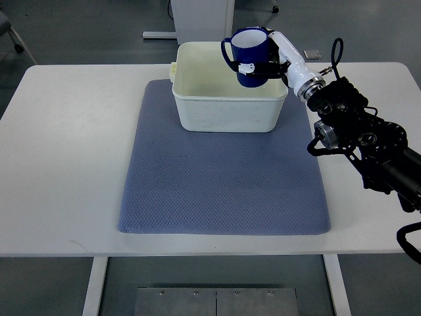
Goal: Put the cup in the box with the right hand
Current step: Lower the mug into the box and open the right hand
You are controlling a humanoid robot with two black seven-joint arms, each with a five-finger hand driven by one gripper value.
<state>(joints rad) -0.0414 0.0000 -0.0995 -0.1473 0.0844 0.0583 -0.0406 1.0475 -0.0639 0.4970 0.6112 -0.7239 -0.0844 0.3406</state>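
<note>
Blue cup (250, 58) held over the far right part of the cream box (229, 105).

The cup stands roughly upright, mouth up and white inside, its handle pointing left; its base is well clear of the box floor. The right hand (271, 60) wraps it from the right, black fingers (248, 67) closed across its side. The black forearm (368, 141) slants in from the near right edge. The box sits at the far end of a blue-grey mat (223, 184) on the white table (66, 164).
</note>
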